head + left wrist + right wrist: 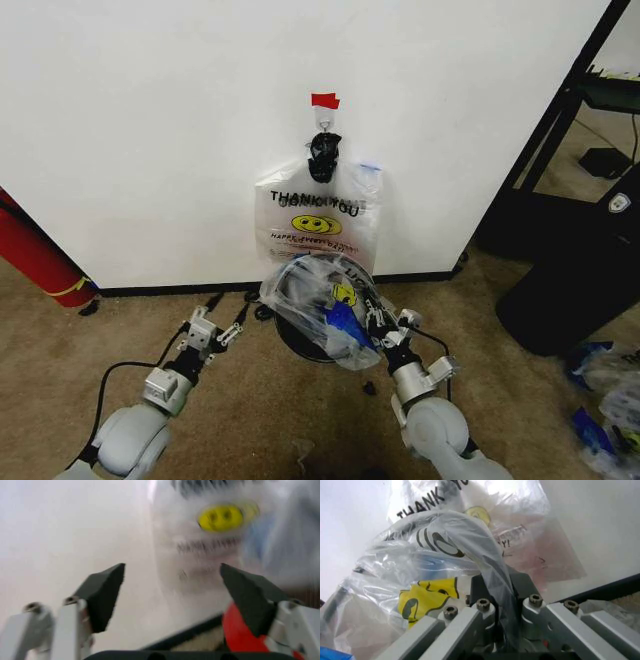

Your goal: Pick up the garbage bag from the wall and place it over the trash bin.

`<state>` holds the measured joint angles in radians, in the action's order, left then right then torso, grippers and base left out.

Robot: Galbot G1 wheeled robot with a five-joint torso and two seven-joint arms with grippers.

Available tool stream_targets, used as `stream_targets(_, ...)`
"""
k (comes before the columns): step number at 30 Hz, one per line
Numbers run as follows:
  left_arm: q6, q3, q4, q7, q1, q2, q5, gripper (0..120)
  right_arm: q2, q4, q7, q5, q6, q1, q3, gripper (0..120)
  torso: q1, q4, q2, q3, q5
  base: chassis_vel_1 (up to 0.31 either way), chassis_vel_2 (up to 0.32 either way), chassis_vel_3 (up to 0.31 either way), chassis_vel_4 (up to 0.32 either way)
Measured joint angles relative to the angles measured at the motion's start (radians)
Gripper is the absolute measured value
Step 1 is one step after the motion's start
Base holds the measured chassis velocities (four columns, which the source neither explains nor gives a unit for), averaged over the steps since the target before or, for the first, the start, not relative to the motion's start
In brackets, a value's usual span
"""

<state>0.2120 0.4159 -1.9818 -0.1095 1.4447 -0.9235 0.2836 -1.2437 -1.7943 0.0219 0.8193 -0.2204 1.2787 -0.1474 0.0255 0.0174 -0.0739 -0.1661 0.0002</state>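
Observation:
The garbage bag (325, 300), see-through plastic with blue patches and a yellow smiley, lies crumpled over the top of the trash bin (300, 342), whose black mesh shows beneath it at the foot of the wall (150, 120). My right gripper (378, 322) is at the bag's right side, shut on a fold of its plastic (495, 570). My left gripper (228, 328) hangs open to the left of the bin, apart from the bag. Between its fingers (102, 592) there is nothing.
A second bag printed THANK YOU (315, 225) hangs from the hook (323, 125) under red tape (325, 100). A red cylinder (35, 255) leans at the left. A black cabinet (590, 180) and loose bags (605, 390) are at the right.

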Motion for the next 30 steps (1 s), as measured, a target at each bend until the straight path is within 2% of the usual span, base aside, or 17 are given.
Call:
stream_targets(4,0.054,0.016,-0.119,0.083,0.061,-0.002,0.048,95,-0.006,0.015,0.002,-0.029,-0.001,0.003,0.007,1,0.000,-0.0003,0.000,0.000,0.0005,0.000,0.000,0.000,0.000)
stream_targets(6,0.108,0.000,-0.168,0.223,0.118,0.001,0.017,99,-0.008,0.025,0.011,-0.054,-0.001,0.001,0.011,1,0.000,-0.0005,0.000,0.000,0.0004,0.000,0.000,0.000,0.000)
stream_targets(7,0.130,-0.015,-0.164,0.288,0.129,-0.003,-0.040,100,-0.008,0.026,0.018,-0.064,-0.003,0.000,0.013,1,0.000,-0.0007,0.000,0.000,0.0002,0.000,0.000,0.000,0.000)
stream_targets(8,0.130,-0.015,-0.164,0.288,0.129,-0.003,-0.040,100,-0.008,0.026,0.018,-0.064,-0.003,0.000,0.013,1,0.000,-0.0007,0.000,0.000,0.0002,0.000,0.000,0.000,0.000)
stream_targets(9,0.144,-0.024,-0.148,0.330,0.125,-0.008,-0.085,100,-0.008,0.025,0.024,-0.070,-0.004,0.000,0.014,1,0.000,-0.0006,0.000,0.000,-0.0001,0.000,0.000,0.000,0.000)
stream_targets(11,0.204,-0.033,-0.086,0.440,0.076,-0.024,-0.207,100,-0.005,0.019,0.049,-0.090,-0.011,0.000,0.016,1,0.000,-0.0006,0.000,0.000,-0.0005,0.000,0.000,0.000,0.000)
stream_targets(13,0.235,-0.033,-0.052,0.500,0.028,-0.029,-0.298,100,0.000,0.016,0.074,-0.113,-0.021,0.000,0.016,1,0.000,0.0002,0.000,0.000,-0.0006,0.000,0.000,0.000,0.000)
stream_targets(15,0.230,-0.034,-0.041,0.520,-0.007,-0.017,-0.343,100,0.007,0.015,0.102,-0.136,-0.030,0.000,0.015,1,0.000,0.0000,0.000,0.000,-0.0003,0.000,0.000,0.000,0.000)
stream_targets(20,0.192,-0.041,-0.039,0.546,-0.044,0.030,-0.348,99,0.018,0.016,0.150,-0.179,-0.053,0.001,0.011,1,0.000,-0.0003,0.000,0.000,-0.0001,0.000,0.000,0.000,0.000)
stream_targets(30,0.103,-0.074,-0.037,0.625,-0.075,0.075,-0.248,90,0.026,0.027,0.237,-0.241,-0.100,0.002,0.004,1,0.000,-0.0003,0.000,0.000,-0.0002,0.000,0.000,0.000,0.000)
